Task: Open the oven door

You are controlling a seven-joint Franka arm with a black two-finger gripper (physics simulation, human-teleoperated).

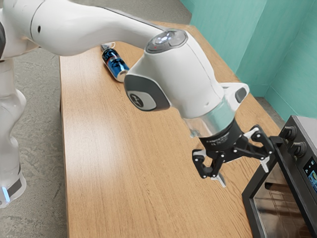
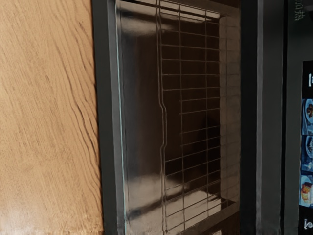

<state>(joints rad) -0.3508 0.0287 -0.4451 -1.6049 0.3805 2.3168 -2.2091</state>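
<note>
Two jaws stand open near one apparently shut oven door [image 1: 281,206]; two knobs [image 1: 298,149], one wire rack [image 2: 163,89], one blue container [image 1: 115,64].

On table [image 1: 109,148], exterior view's right: oven [image 1: 285,208] | in oven, behind door [image 2: 106,117]: rack [image 2: 163,98] | on table, far from oven: bottle [image 1: 115,64]

blue bottle [image 1: 114,63] — wooden table [image 1: 109,148] — teal wall [image 1: 225,37]

My smooth white jointed arm [image 1: 183,79] has a dark grey, round-logoed cap [image 1: 147,100]; my black linkage gripper [image 1: 243,173], pale fingertips [image 1: 265,164].
</note>
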